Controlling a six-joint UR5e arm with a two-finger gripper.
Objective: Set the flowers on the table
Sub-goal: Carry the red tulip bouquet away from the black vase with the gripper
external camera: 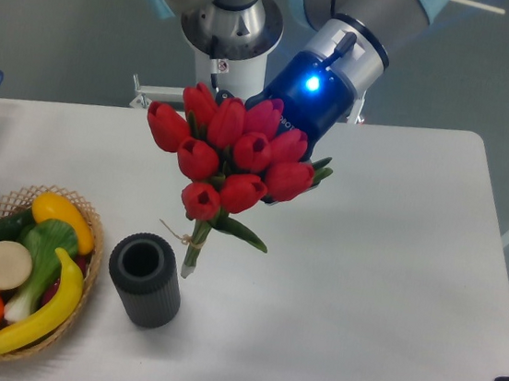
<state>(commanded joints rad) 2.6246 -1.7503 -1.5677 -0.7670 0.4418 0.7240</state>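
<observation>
One bunch of red tulips, the flowers (231, 155), sits at centre frame, slightly above the middle, carried in the air above the table (385, 262). The blooms spread toward the camera and hide most of the gripper (280, 170); only its blue body with a lit indicator shows behind and to the upper right of the blooms. Finger state: cannot tell how far apart they stand, since the flower heads cover them. Judged from the bunch hanging unsupported otherwise, the fingers most likely clasp it somewhere behind the blooms, but the contact itself is not visible.

Long axis of the bunch: runs from the blooms at upper centre down and slightly left to the stem ends, which point at the tabletop just right of the dark grey vase (145, 279). Whether the stem tips touch the surface cannot be told from this view. A loose end of string shows near the lower stems.

Arm pose: the wrist descends from the top right of the frame, angled down and left toward the bunch; the base column stands at top centre.

Judgement: placing calls for lowering the bunch stems first, probably into the vase beside the wicker basket (92, 226) of toy produce at lower left.
</observation>
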